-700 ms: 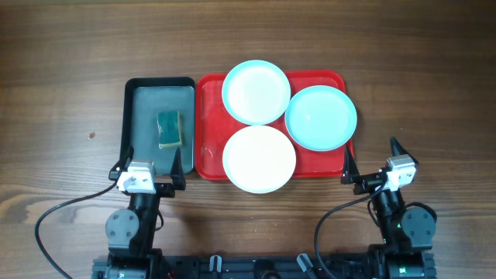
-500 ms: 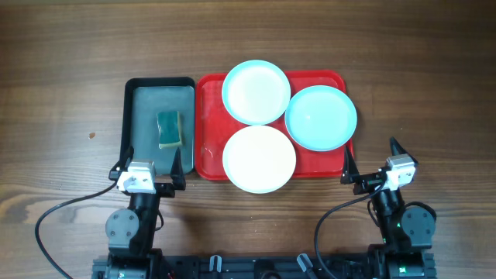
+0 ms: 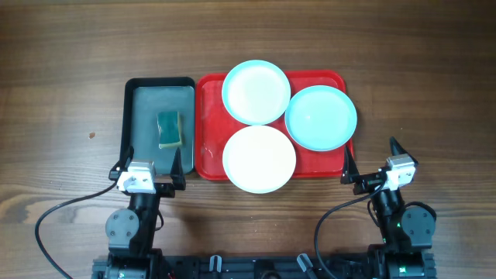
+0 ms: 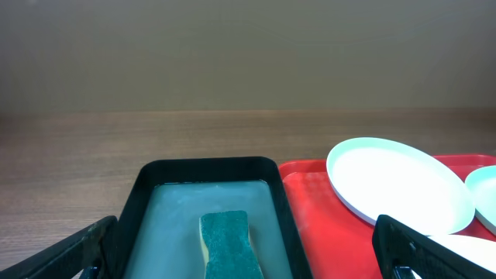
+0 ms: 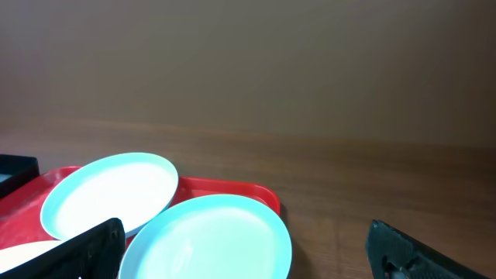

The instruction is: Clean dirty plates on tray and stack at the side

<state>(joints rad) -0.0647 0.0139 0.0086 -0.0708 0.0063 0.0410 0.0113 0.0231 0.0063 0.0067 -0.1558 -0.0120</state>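
left gripper (image 3: 149,163): fingers spread wide, empty | right gripper (image 3: 370,151): likewise | sponge (image 3: 170,129): mid black tray (image 3: 133,108), dead ahead of left gripper, long axis pointing away; right gripper well apart

- The bench (image 3: 70,62) is brown wood, its long grain running from side to side.
- A small dark spot (image 3: 91,135) marks its left part.
- Behind the far edge stands a plain, dull grey-brown wall (image 4: 248,54), softly and evenly lit.
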